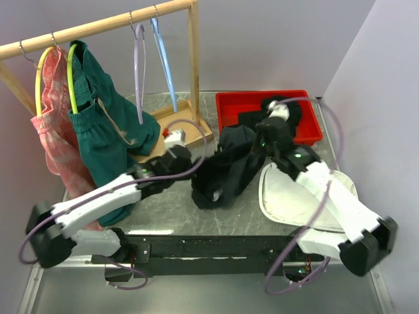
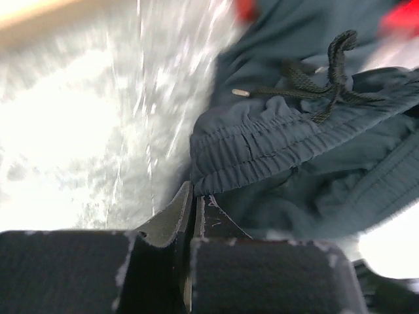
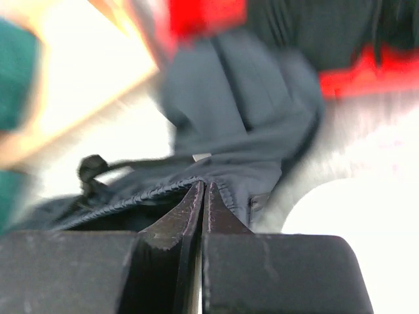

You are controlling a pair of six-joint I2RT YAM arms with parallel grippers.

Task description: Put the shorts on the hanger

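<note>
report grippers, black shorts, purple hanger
Left gripper and right gripper shut on black shorts waistband. Lavender hanger bare on rail. Green shorts hang beside it.

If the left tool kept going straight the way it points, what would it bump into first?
The black shorts: the left tool looks shut on their waistband corner, so it would push straight into that bunched fabric. Depth is blurry, but nothing else seems between.

The shorts are plain black, the hanger lavender, the bin red. The drawstring shorts are dark green, the patterned shorts pink with paler mottling, and the tabletop speckled grey.
</note>
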